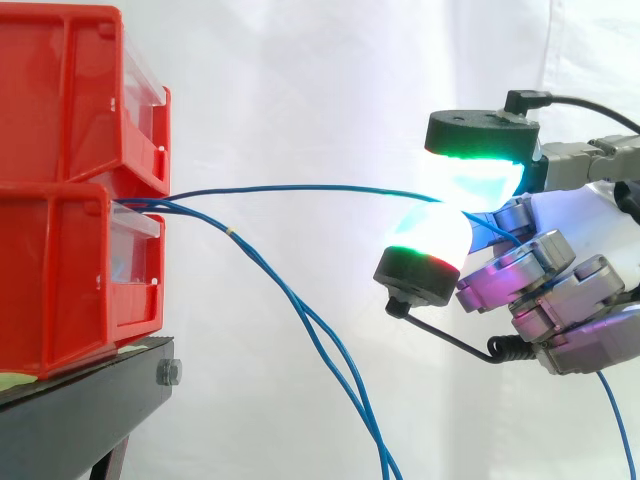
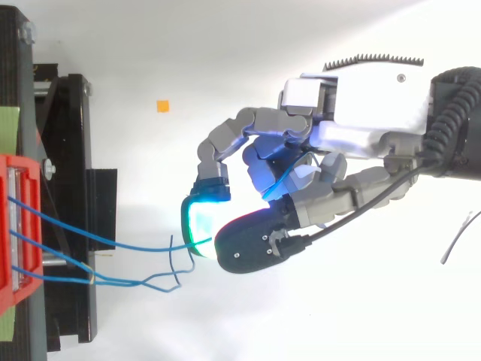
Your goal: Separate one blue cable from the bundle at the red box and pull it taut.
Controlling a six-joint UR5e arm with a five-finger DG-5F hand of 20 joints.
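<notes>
1. Blue on white: one blue cable [image 1: 300, 187] runs in a shallow arc from the gap between the two stacked red bins [image 1: 60, 280] to the hand [image 1: 570, 290] at the right of your side view.
2. You see the hand pinching that strand between two glowing fingertip pads [image 1: 470, 180], one green and cyan above, one white with a red rim below. The other fingers curl back toward the palm.
3. Your bundle [image 1: 320, 330] leaves the same spot at the lower bin's front and sags steeply to the bottom edge, well apart from the held strand.
4. Below the hand, at the lower right, a further length of blue cable hangs down.
5. From above, you see the strands fan out from the red bins across the black stand [image 2: 68, 188]. One reaches the cyan pad, while the others end in a loose loop [image 2: 174, 274] just short of the pads.
6. Behind it all hangs the white curtain [image 1: 330, 80], and the bins rest on the stand's top.
</notes>
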